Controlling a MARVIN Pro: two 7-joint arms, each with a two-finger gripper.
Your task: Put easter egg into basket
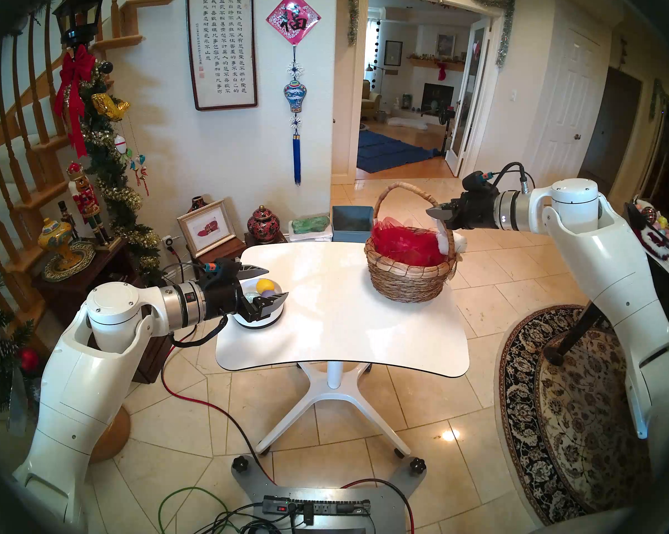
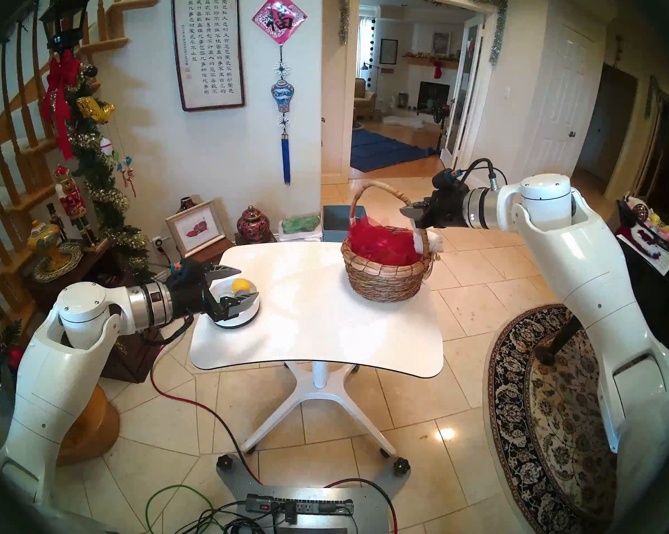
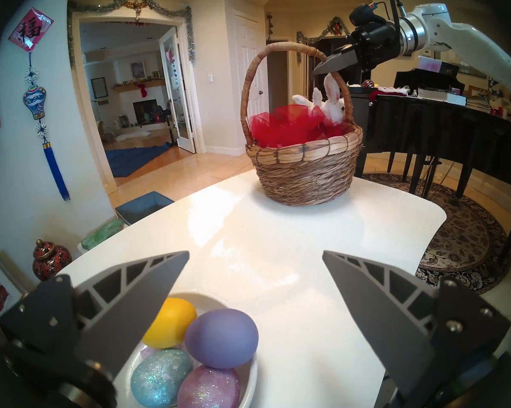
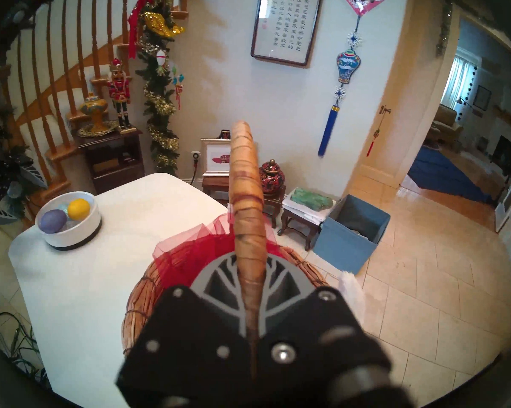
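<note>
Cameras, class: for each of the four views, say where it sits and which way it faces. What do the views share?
Head stereo left: high, looking down on the table; both arms show.
Head stereo right: the same, slightly shifted.
Left wrist: low over the bowl of eggs, facing the basket; open left gripper frames it.
Right wrist: above the basket, facing the bowl; right gripper shut on the basket handle.
All share basket and bowl.

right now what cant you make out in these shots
- Basket floor: all views, red mesh lining covers it.
- Glitter eggs: head views, left claw blocks the bowl.
- Plush bunny: right wrist view, cut off behind the right claw shut on the handle.
</note>
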